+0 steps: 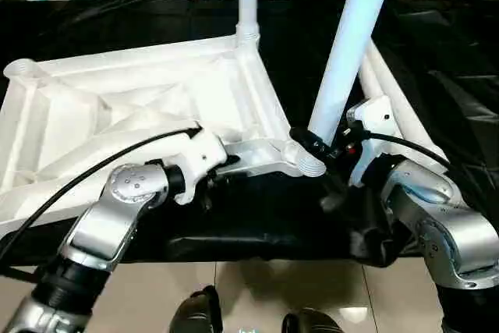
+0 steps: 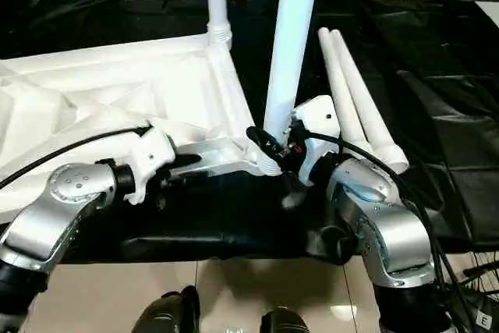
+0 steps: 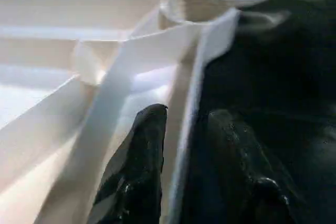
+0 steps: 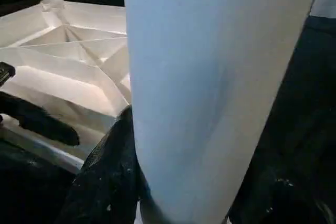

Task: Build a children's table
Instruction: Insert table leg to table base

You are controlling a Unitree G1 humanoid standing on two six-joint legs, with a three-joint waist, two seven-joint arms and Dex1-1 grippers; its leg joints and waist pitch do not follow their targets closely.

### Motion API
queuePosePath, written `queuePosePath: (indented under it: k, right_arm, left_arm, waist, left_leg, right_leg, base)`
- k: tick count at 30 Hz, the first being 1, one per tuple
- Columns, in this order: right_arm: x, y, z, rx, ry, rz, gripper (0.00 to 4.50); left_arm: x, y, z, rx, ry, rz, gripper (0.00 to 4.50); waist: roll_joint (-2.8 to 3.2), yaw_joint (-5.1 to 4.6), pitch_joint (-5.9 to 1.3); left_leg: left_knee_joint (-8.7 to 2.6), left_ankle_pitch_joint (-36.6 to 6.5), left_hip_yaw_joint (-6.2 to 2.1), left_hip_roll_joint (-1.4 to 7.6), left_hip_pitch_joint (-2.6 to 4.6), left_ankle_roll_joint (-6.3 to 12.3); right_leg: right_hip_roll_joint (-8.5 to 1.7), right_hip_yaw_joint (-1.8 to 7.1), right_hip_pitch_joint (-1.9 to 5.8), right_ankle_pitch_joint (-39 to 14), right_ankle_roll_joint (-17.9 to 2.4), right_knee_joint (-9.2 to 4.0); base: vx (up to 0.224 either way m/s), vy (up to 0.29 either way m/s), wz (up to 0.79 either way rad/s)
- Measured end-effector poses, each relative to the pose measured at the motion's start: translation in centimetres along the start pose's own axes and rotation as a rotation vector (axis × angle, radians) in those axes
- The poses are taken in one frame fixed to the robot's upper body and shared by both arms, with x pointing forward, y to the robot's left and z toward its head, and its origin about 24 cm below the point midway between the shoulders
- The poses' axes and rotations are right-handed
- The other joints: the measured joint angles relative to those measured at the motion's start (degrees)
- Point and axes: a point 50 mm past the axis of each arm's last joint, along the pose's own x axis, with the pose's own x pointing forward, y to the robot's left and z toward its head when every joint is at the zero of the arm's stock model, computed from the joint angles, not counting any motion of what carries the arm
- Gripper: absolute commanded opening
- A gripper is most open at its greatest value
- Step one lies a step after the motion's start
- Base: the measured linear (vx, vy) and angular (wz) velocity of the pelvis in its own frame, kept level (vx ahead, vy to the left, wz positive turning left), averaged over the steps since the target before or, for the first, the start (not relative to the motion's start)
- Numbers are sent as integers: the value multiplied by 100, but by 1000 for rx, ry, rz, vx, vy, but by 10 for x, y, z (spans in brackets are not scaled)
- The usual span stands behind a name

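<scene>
Tabletop [image 1: 156, 99] upside down on counter [image 1: 257, 224], left gripper [image 3: 181, 145] jaws astride its rim, right gripper [image 1: 323, 146] pinching leg [image 1: 347, 52] over near socket [image 1: 300, 157] — tilt may jam it.

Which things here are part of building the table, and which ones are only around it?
Part of the job:
- tabletop, underside up
- leg already standing in the far corner socket
- leg held by the right end effector
- two spare legs lying on the black cover

Only around:
- black cover
- tiled floor
</scene>
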Motion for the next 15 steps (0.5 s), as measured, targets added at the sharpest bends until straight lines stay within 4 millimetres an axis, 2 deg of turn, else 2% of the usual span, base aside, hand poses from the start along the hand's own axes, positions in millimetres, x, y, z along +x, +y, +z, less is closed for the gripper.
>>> queuePosePath:
  k: [5,6,9,10,11,15]
  right_arm:
    - [-1,-2,1,-11,5,0,184]
    - [-1,-2,1,-15,6,3,184]
    - [0,-5,0,-14,14,0,184]
    - [-1,-5,0,-15,13,0,184]
    - [-1,-5,0,-16,13,0,184]
    - [-1,-6,0,-19,15,-2,184]
  left_arm:
    - [4,7,4,83,21,-38,158]
    - [5,9,4,86,30,-49,177]
    - [7,10,2,77,39,-63,177]
    - [8,10,2,76,38,-65,204]
    - [9,11,1,76,37,-65,212]
    - [11,13,0,76,37,-64,212]
  waist:
    - [0,-2,0]
    - [0,1,0]
    - [0,1,0]
    - [0,1,0]
    - [0,1,0]
    - [0,7,0]
  left_leg:
    - [-1,14,29,0,0,22]
    - [-1,14,37,0,0,21]
    - [-1,11,59,-1,1,24]
    - [-1,12,71,-1,0,29]
    - [-1,13,76,-1,-1,34]
    - [-1,14,115,-1,-1,55]
  right_leg:
    - [-16,3,-3,16,-2,-1]
    - [-19,5,-4,19,-3,-1]
    - [-41,2,-8,27,-3,-1]
    - [-49,2,-13,32,-2,-1]
    - [-52,2,-15,35,-1,0]
    - [-76,1,-24,45,9,0]
  base:
    - [0,0,0]
    - [0,0,0]
    - [0,0,0]
    - [0,0,0]
    - [0,0,0]
    - [0,0,0]
